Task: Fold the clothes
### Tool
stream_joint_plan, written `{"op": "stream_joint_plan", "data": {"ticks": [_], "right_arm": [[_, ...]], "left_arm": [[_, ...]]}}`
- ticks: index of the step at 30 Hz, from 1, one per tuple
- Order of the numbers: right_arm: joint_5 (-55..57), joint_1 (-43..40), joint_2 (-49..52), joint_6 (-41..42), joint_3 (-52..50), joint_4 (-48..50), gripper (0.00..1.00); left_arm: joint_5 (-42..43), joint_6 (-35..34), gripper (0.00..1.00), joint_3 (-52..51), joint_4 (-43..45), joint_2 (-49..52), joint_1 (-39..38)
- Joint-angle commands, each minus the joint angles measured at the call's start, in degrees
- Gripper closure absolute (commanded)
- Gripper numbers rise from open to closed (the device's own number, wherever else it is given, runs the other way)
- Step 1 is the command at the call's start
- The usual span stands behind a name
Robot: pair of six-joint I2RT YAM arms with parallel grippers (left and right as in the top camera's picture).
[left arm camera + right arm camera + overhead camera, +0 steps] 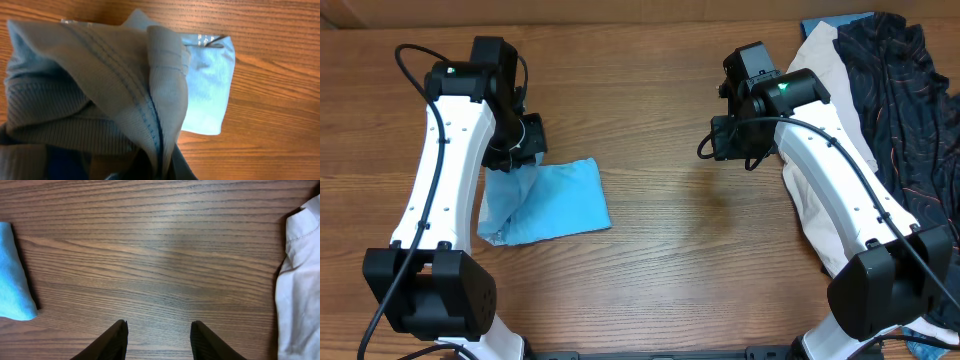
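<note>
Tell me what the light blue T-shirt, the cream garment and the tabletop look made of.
Light blue T-shirt: soft matte knit, likely cotton jersey; fine ribbing and a double-stitched hem show. Cream garment: smooth, thin cloth, matte, with a stitched seam; fibre unclear. Tabletop: brown wood grain with a slight sheen; solid wood or laminate, cannot tell.

Matt, ribbed knit cloth blue T-shirt on a smooth wood-grain table

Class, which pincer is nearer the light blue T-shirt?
Left. The left pincer is shut on the light blue T-shirt; the right pincer stands open over bare table, apart from it, beside the cream garment.
</note>
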Motion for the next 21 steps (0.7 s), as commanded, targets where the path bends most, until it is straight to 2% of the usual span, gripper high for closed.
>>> {"op": "stream_joint_plan", "data": {"ticks": [1,5,6,8,13,21], "right_arm": [[0.4,-0.2,-2.1,-0.9,0.7,0.2,0.56],[0.4,-0.2,-2.1,-1.0,0.7,0.2,0.56],[0.4,-0.2,-2.1,-1.0,0.7,0.2,0.56],[0.4,-0.2,-2.1,-1.0,0.7,0.2,0.56],[0.4,-0.2,-2.1,-1.0,0.7,0.2,0.55],[0.3,-0.2,-2.1,-1.2,0.7,-0.2,0.55]], "left_arm": [[0.0,-1.7,0.95,-0.9,-0.6,0.2,-1.1],[2.3,-1.6,0.94,-1.9,-0.8,0.2,-2.3],[2.8,-1.6,0.91,-2.1,-1.0,0.2,-2.6],[3.5,-1.6,0.78,-2.2,-1.8,0.2,-3.3],[10.0,0.4,0.65,-2.2,-2.4,0.2,-4.9],[10.6,2.7,0.7,-2.2,-3.3,0.2,-4.5]]}}
